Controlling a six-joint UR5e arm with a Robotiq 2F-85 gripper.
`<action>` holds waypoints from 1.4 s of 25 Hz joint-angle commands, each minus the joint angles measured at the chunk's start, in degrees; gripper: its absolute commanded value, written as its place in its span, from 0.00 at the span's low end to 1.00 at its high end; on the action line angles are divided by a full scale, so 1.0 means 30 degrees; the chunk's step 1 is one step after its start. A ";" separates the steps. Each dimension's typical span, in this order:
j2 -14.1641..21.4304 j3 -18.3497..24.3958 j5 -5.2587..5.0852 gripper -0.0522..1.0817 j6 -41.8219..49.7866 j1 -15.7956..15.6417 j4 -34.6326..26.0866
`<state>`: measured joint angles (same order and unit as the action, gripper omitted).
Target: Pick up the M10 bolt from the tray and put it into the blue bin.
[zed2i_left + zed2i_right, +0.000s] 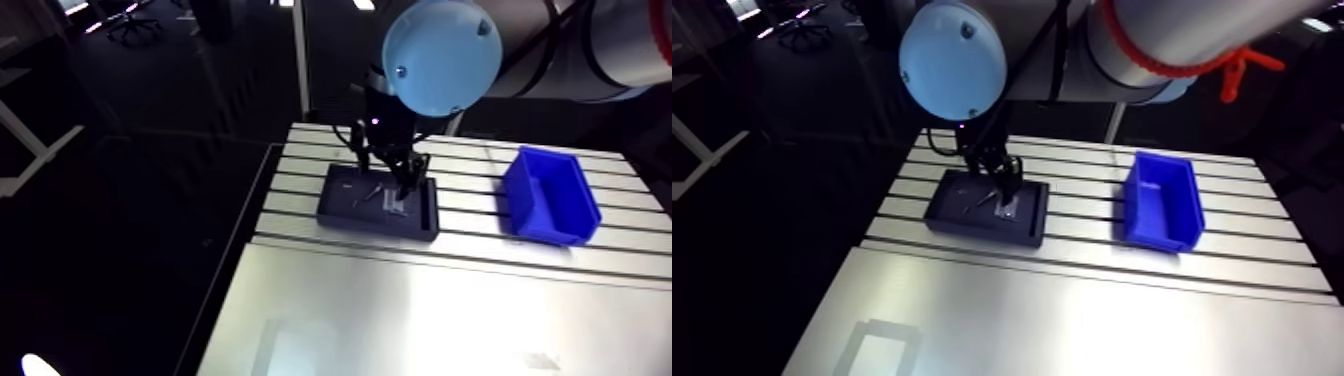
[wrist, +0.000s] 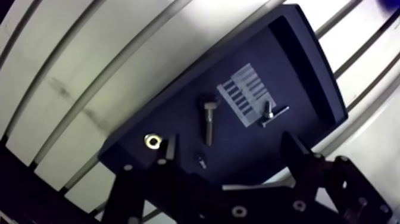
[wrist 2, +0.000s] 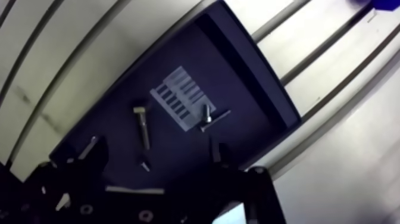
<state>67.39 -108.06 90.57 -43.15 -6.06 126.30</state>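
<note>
A: Now, arm view?
B: Gripper (image 1: 392, 178) hangs over the dark tray (image 1: 345, 215); blue bin (image 1: 555, 215) stands well apart, off to one side.
A: Wrist view?
B: Jaws spread wide, holding nothing. M10 bolt (image 2: 208, 124) lies flat in the tray, just ahead, between the fingers (image 2: 171, 146).

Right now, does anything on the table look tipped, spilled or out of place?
Nothing stands out. The tray sits flat on the table, bolts and small parts inside; the blue bin stands upright, apart from it. The gripper hangs open over the tray.
</note>
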 commanded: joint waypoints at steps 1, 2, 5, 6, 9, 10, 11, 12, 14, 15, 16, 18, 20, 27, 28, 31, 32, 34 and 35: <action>-0.0155 -0.0207 0.0000 0.20 -0.0041 -0.0001 0.0428; -0.0214 -0.0207 0.0000 0.23 -0.0041 -0.0001 0.0487; -0.0243 -0.0236 0.0000 0.28 -0.0041 -0.0001 0.0780; -0.0214 -0.0236 0.0000 0.30 -0.0041 -0.0001 0.0838; -0.0272 -0.0265 0.0000 0.34 -0.0041 -0.0001 0.0868; -0.0302 -0.0295 0.0000 0.35 -0.0041 -0.0001 0.0868; -0.0390 -0.0324 0.0000 0.35 -0.0041 -0.0001 0.1014; -0.0478 -0.0324 0.0000 0.37 -0.0041 -0.0001 0.1249; -0.0507 -0.0353 0.0000 0.37 -0.0041 -0.0001 0.1336; -0.0565 -0.0324 0.0000 0.37 -0.0041 -0.0001 0.1366; -0.0595 -0.0324 0.0000 0.37 -0.0041 -0.0001 0.1366; -0.0653 -0.0295 0.0000 0.38 -0.0041 -0.0001 0.1366; -0.0653 -0.0295 0.0000 0.38 -0.0041 -0.0001 0.1395; -0.0888 -0.0207 0.0000 0.41 -0.0011 -0.0001 0.1424; -0.0917 -0.0177 0.0000 0.41 -0.0011 -0.0001 0.1424; -0.0917 -0.0119 0.0000 0.41 -0.0011 -0.0001 0.1424; -0.0917 -0.0089 0.0000 0.41 -0.0011 -0.0030 0.1454; -0.0917 -0.0089 0.0000 0.42 -0.0011 -0.0001 0.1600; -0.0917 -0.0089 0.0000 0.43 -0.0011 -0.0030 0.1630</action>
<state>64.69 -108.48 90.57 -43.19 -6.08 130.66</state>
